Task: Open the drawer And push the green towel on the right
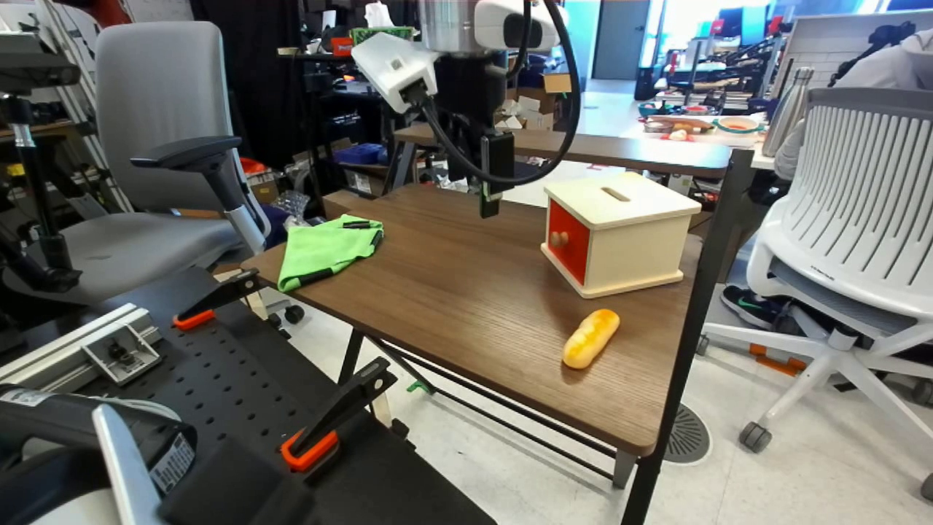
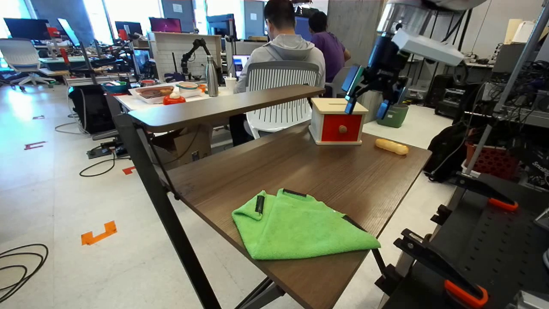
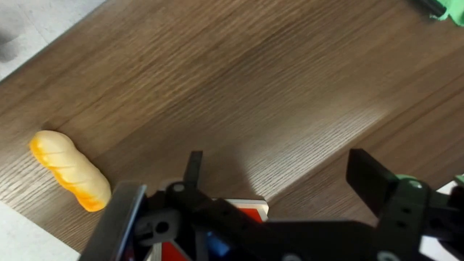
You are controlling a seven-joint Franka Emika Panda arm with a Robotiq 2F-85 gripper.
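Note:
A pale wooden box (image 1: 638,255) with a red drawer front (image 1: 568,240) and round knob stands on the brown table. The drawer looks shut. The red front also shows in an exterior view (image 2: 332,124), and partly in the wrist view (image 3: 252,213) behind my gripper's linkage. The green towel (image 1: 324,251) lies flat and folded at the opposite end of the table; it also shows in an exterior view (image 2: 304,229), and its corner in the wrist view (image 3: 457,11). My gripper (image 3: 276,154) is open and empty above the table, in front of the drawer side, apart from everything; it shows in both exterior views (image 1: 490,206) (image 2: 366,110).
A yellow bread roll (image 1: 591,338) lies on the table beside the box, near an edge. A raised brown shelf (image 2: 231,105) runs along one side of the table. A black post (image 1: 692,328) rises by the box. A black bench with clamps (image 1: 313,445) stands beside the table.

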